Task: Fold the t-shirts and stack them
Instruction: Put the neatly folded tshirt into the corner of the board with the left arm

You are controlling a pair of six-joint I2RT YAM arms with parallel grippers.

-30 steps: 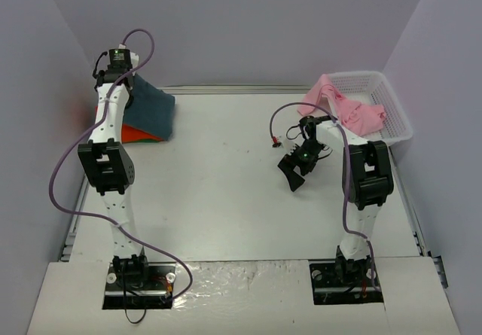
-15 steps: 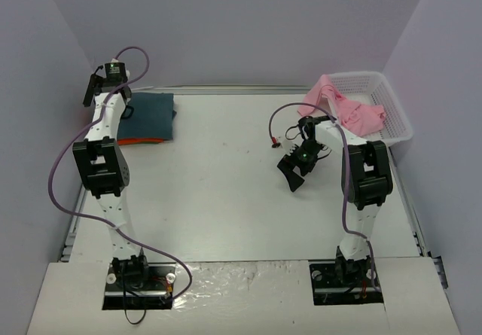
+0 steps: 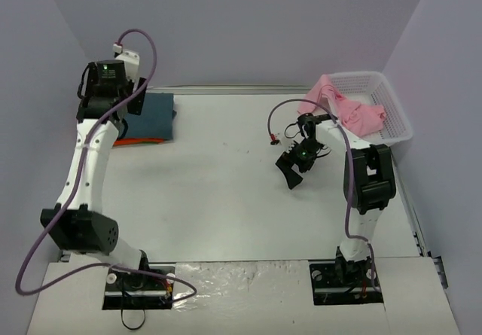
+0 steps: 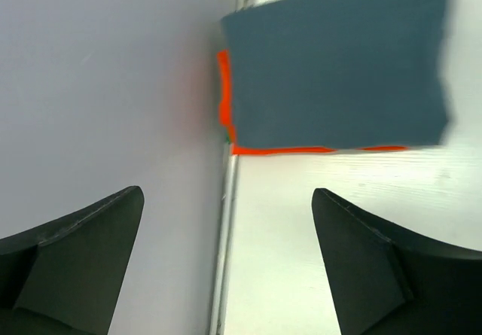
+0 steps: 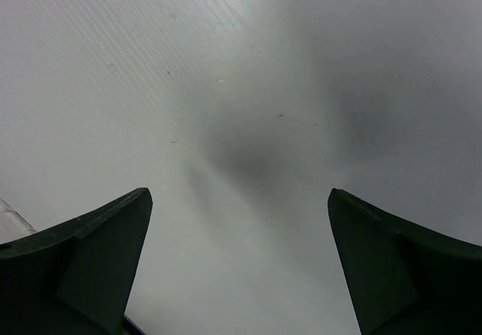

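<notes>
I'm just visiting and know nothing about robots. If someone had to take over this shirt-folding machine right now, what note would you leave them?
Hands: the left hand is open and empty, hovering by the stack at the far left corner. The right hand is open and empty above the bare white table.
Done: the folded dark slate-blue t-shirt lies on the orange-red t-shirt.
Left: the crumpled light pink t-shirt hangs over the white plastic lattice basket; fold it and add it to the stack.
</notes>
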